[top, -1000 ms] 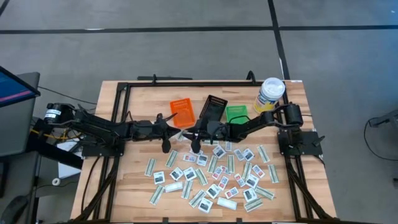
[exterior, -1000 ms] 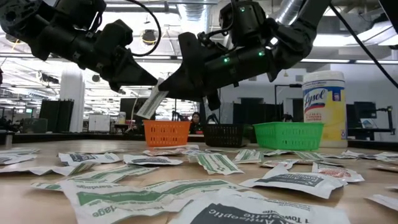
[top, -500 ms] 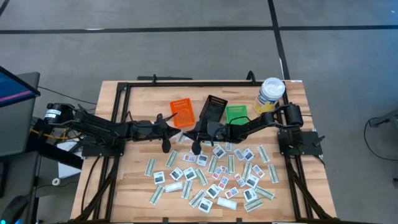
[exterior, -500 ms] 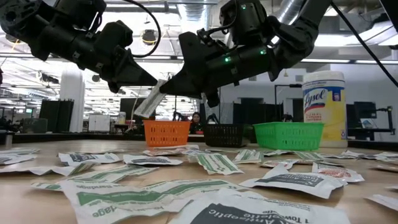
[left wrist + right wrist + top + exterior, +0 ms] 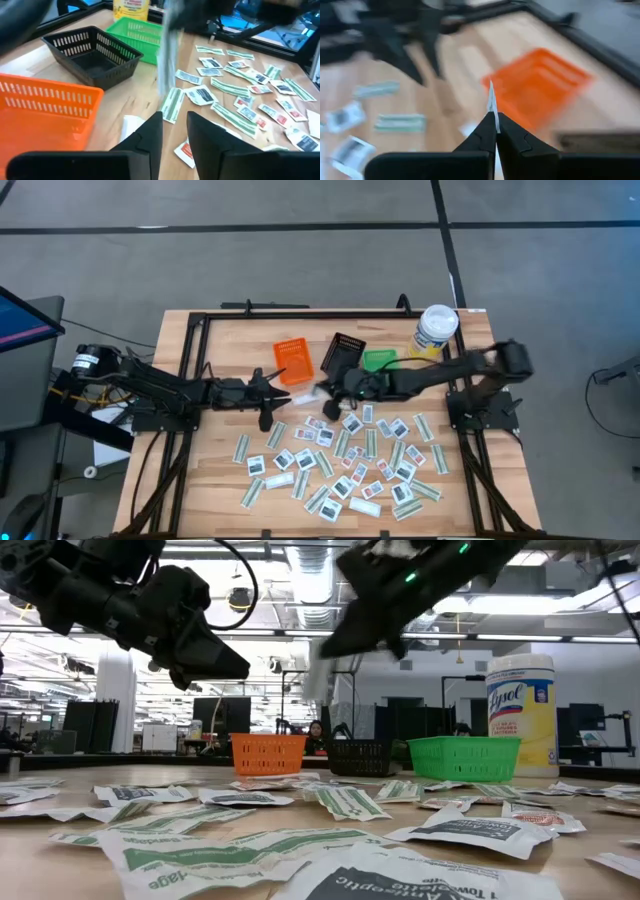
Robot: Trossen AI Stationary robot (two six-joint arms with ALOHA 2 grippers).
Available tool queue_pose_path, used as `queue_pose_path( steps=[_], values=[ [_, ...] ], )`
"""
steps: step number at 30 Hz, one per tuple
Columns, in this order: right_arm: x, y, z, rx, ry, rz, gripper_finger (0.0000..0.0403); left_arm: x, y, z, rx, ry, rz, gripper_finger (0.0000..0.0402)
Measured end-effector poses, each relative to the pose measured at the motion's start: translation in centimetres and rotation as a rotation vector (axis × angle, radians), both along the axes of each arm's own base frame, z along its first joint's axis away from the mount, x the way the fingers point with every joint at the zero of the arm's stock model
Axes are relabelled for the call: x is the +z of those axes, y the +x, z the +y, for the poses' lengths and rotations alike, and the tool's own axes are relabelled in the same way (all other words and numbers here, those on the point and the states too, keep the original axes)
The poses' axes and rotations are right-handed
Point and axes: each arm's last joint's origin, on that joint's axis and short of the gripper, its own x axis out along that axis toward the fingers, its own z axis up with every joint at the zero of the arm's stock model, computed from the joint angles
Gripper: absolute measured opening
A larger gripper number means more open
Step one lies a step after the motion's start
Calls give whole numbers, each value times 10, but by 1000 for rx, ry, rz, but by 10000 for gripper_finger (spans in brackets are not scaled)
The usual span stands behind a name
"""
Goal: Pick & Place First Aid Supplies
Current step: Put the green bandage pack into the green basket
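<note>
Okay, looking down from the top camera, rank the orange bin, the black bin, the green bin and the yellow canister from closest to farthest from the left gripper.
1. Orange bin: just behind the left gripper, toward the table's far edge.
2. Black bin: next along, to the right.
3. Green bin: farther right, partly under the right arm.
4. Yellow canister: at the far right corner.

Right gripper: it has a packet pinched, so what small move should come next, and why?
Probably carry it on over the green bin and open. The right gripper is shut on a thin packet held edge-on above the table, and in the top view the bin lies off to its right.
</note>
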Motion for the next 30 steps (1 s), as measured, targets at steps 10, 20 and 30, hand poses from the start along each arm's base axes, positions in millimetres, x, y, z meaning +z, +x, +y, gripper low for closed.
queue_pose_path(
  steps=[10, 20, 30],
  values=[
    [1, -93, -8, -155, 70, -3, 0, 0, -1, -11, -52, 0, 0, 88],
    [-38, -150, -33, -252, 198, 9, 0, 0, -2, -12, -50, 2, -2, 88],
    [-51, -164, -48, -353, 230, 167, 0, 0, -1, -12, -48, 2, -5, 88]
  ],
)
